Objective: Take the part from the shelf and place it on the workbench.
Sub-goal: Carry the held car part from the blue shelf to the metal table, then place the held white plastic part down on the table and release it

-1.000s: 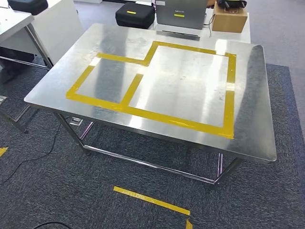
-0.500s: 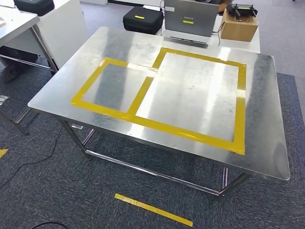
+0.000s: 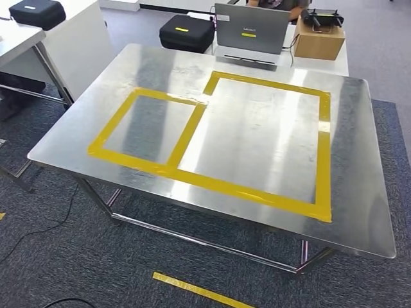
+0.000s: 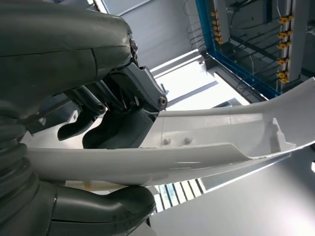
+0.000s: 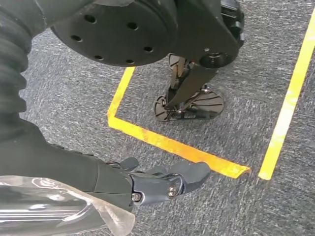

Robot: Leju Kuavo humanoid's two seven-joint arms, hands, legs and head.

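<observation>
You've got the part (image 4: 193,157) off the shelf already; the put-down is what's left, by my read. Left hand (image 4: 111,147) is clamped on it, thumb one side, dark fingers (image 4: 122,118) the other. It's a long white curved panel, held up in the air w/ ceiling behind, not touching anything else. Right hand (image 5: 156,184) hangs over the carpet (image 5: 74,108), fingers out straight, holding nothing.

Bench (image 3: 358,160) is steel, shiny, right in front of you, nothing lying on it. Yellow tape (image 3: 213,183) marks two boxes on top: small one left, big one right. Far side: laptop (image 3: 251,29), black case (image 3: 186,32), cardboard box (image 3: 317,40). Another tape strip (image 3: 198,290) on the floor, near edge.
</observation>
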